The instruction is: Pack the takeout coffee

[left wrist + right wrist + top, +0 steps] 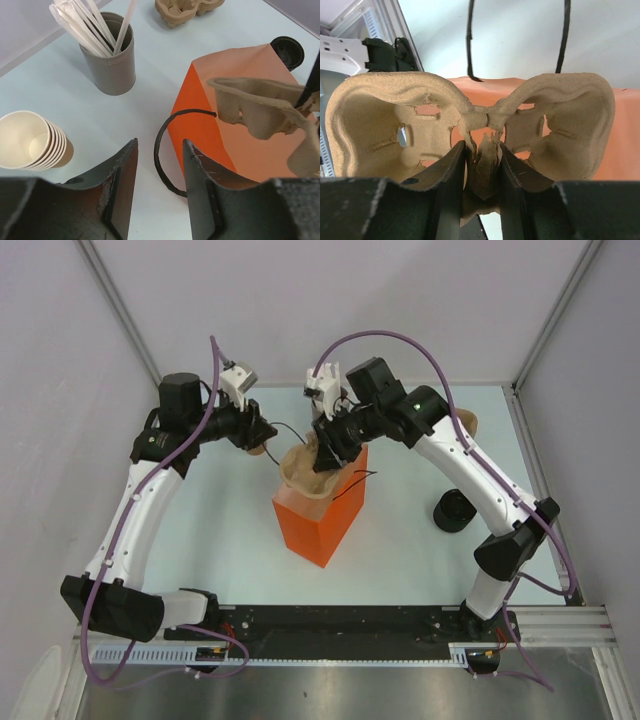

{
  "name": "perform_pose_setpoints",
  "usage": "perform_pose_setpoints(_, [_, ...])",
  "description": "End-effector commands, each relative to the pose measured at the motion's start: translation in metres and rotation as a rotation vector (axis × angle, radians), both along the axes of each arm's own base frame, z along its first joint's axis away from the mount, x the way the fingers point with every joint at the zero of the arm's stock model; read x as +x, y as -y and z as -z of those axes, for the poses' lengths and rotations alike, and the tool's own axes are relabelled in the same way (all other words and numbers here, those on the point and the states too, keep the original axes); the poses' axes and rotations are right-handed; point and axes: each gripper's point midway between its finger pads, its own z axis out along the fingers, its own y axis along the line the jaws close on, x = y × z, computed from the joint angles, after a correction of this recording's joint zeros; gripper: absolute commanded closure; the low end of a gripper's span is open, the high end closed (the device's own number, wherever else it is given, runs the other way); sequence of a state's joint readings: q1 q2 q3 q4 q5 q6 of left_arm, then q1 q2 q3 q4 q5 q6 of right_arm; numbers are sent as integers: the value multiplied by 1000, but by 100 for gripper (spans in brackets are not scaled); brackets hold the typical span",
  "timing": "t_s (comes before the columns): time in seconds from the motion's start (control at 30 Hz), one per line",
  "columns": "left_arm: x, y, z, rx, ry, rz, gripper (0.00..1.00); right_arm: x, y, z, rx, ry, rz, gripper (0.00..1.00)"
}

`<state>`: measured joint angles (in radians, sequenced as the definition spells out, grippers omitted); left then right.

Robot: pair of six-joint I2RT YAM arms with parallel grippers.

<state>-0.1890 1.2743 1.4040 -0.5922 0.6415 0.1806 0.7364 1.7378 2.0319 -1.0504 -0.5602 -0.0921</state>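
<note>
pinching pulp tray centre rib above orange bag rim

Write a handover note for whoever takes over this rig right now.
Right gripper: jaws shut on the centre rib of the pulp cup carrier, held over the orange bag.
Left gripper: jaws open at the bag's black handle, not gripping it.
Coffee: no lone brown cup seen in any view; the carrier's pockets are empty.
Done: carrier in hand.
Left: lower carrier into bag, pack the coffee.
</note>
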Motion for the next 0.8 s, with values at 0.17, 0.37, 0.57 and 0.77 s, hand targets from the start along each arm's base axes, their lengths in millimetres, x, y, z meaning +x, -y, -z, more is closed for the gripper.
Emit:
perform_pose_setpoints(0.17, [-3, 8, -11, -51, 8, 32, 57, 13, 1, 17, -65, 13, 32, 68])
perform_pose_setpoints(0.37, [-7, 11, -10, -49, 13, 44, 57, 18, 5, 27, -103, 16, 53, 68])
perform_pose_setpoints(0.57, [-12, 13, -13, -50, 21, 51, 58, 23, 9, 40, -159, 17, 72, 68])
perform_pose_setpoints(0.77, [-13, 16, -15, -47, 30, 57, 62, 19, 11, 45, -200, 39, 61, 68])
